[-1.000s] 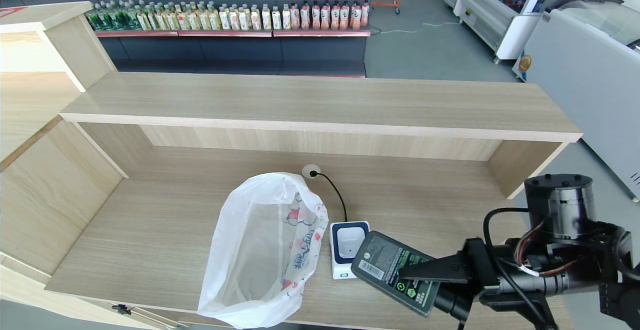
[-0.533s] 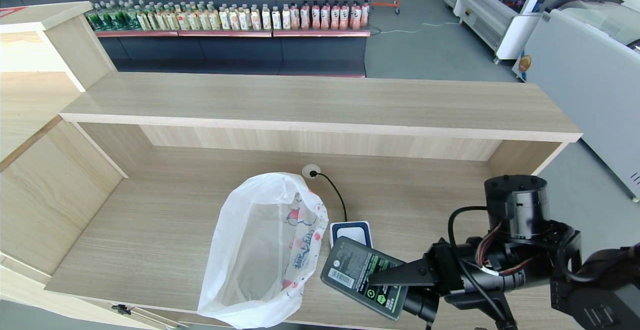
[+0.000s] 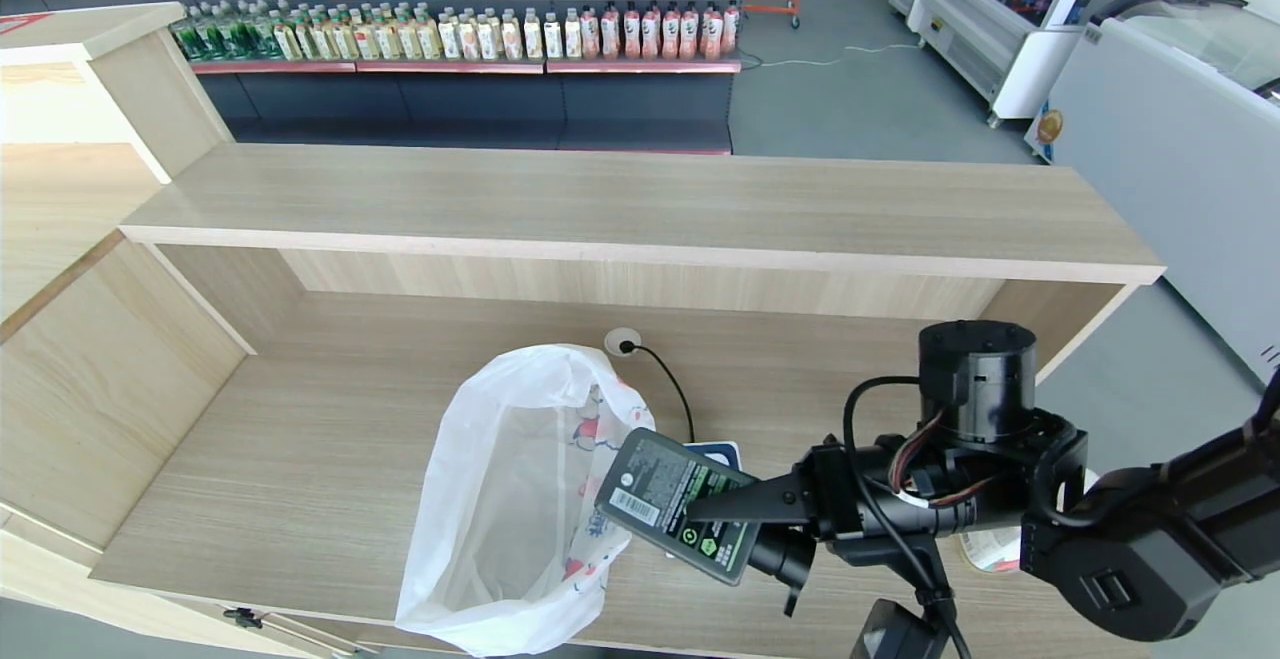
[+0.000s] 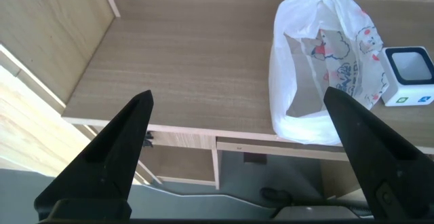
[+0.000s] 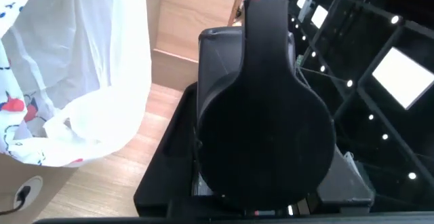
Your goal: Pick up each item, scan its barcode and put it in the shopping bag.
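My right gripper [image 3: 742, 511] is shut on a flat dark pack [image 3: 672, 502] with green marks and a white barcode label. It holds the pack tilted above the counter, its left end over the right rim of the white shopping bag [image 3: 520, 499]. The bag stands open with nothing visible inside. The white and blue scanner [image 3: 722, 452] is mostly hidden behind the pack. In the right wrist view a black finger [image 5: 264, 108] lies across the dark pack [image 5: 215, 54], with the bag [image 5: 74, 68] beside it. My left gripper [image 4: 237, 159] hangs open and holds nothing, off the counter's front edge, with the bag [image 4: 319, 61] and scanner [image 4: 410, 75] beyond it.
The scanner's black cable [image 3: 668, 381] runs to a hole in the wooden counter [image 3: 300, 459]. A raised ledge [image 3: 640, 209] walls off the back. A round white item [image 3: 988, 549] lies on the counter, partly hidden by my right arm. Bottle shelves [image 3: 460, 34] stand far behind.
My right gripper has carried the pack leftwards, from over the scanner to the bag's right rim. The bag and scanner have not moved.
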### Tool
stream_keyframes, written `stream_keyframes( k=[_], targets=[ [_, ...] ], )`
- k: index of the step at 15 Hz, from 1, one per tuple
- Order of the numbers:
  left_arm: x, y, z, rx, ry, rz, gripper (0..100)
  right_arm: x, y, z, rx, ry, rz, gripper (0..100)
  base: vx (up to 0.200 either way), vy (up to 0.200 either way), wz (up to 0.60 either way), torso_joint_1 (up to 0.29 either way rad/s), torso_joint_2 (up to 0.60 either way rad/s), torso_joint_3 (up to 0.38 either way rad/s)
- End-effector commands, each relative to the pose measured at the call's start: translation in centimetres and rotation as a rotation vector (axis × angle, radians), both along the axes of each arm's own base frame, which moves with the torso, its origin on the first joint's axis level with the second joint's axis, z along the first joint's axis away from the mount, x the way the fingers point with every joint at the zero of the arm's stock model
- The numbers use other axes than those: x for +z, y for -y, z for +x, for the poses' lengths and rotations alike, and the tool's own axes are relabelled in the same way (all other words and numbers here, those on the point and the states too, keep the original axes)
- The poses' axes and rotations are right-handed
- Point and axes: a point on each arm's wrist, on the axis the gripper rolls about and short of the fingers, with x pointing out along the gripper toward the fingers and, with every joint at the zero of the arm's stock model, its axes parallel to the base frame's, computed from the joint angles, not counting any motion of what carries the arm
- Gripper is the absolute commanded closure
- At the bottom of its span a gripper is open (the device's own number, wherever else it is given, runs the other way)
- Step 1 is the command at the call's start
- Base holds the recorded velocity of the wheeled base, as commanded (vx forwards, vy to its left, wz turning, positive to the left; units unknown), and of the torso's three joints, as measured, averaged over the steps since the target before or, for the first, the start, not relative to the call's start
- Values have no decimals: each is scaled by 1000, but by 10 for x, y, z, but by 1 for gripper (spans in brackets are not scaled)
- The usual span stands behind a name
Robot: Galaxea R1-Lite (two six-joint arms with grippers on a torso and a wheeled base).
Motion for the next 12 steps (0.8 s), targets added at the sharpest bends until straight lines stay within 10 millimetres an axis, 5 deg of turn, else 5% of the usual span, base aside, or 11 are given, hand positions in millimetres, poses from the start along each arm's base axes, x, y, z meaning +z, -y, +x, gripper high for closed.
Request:
stream_keyframes(
  k=[1, 12],
  targets=[
    [0, 0, 0, -1, 0, 0, 0, -1, -2, 3, 0, 6, 4, 100, 0, 0, 0, 0, 0, 0],
    [0, 0, 0, 0, 0, 0, 0, -6, -5, 1, 13, -2, -2, 100, 0, 0, 0, 0, 0, 0]
  ],
)
